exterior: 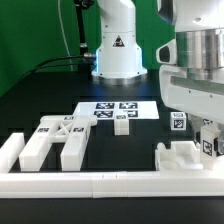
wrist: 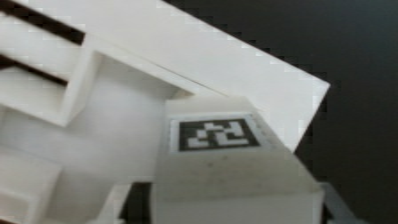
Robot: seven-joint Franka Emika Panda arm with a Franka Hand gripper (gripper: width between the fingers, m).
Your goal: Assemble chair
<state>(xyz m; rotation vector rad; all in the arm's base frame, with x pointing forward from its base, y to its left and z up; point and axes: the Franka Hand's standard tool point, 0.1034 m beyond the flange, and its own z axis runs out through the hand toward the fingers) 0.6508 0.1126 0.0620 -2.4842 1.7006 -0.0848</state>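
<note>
My gripper (exterior: 207, 138) hangs at the exterior view's right, shut on a square white chair leg (wrist: 221, 160) that carries a black-and-white tag. The leg fills the space between the jaws in the wrist view, where my gripper (wrist: 222, 208) sits at the frame's edge. Just under the held leg lies a white stepped chair piece (exterior: 184, 156), which shows as ledges (wrist: 107, 90) in the wrist view. On the exterior view's left rest the X-braced panel (exterior: 55, 128) and one loose leg (exterior: 33, 150) (exterior: 76, 148). A small cube (exterior: 121, 124) and a tagged cube (exterior: 178, 122) stand mid-table.
The marker board (exterior: 115, 109) lies flat behind the cube. A long white border rail (exterior: 100, 186) runs along the front edge. The arm's white base (exterior: 117, 50) stands at the back, before a green backdrop.
</note>
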